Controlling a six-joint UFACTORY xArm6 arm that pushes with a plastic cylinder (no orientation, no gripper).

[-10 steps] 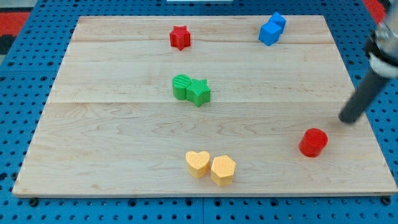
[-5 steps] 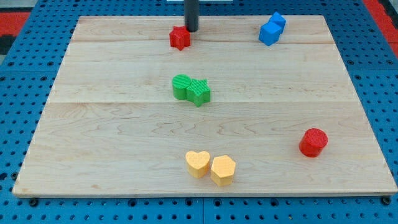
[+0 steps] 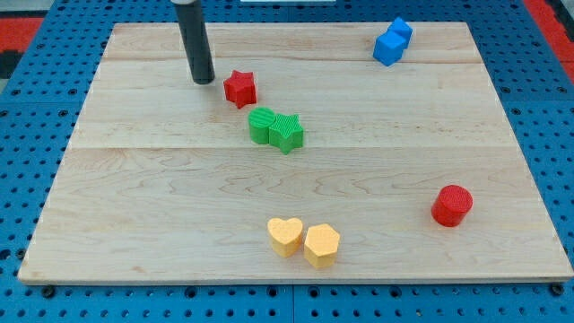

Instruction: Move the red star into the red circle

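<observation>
Red star (image 3: 239, 88) is seen just above-left of the green pair (image 3: 275, 129), apart from it. My tip (image 3: 204, 81) is set just left of the star, w/ a small gap; no jaws on this rod. Red circle (image 3: 451, 205) lies well apart, down-right of star. Yellow pair (image 3: 303, 240) sits below; blue blocks (image 3: 393, 41) far right, above.

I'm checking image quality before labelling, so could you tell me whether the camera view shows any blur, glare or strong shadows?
Camera view: sharp overall; my tip, just to the view's left of the red star, shows no motion blur; lighting is even, no glare on the wooden board; only faint soft shadows under blocks such as the red circle.
</observation>
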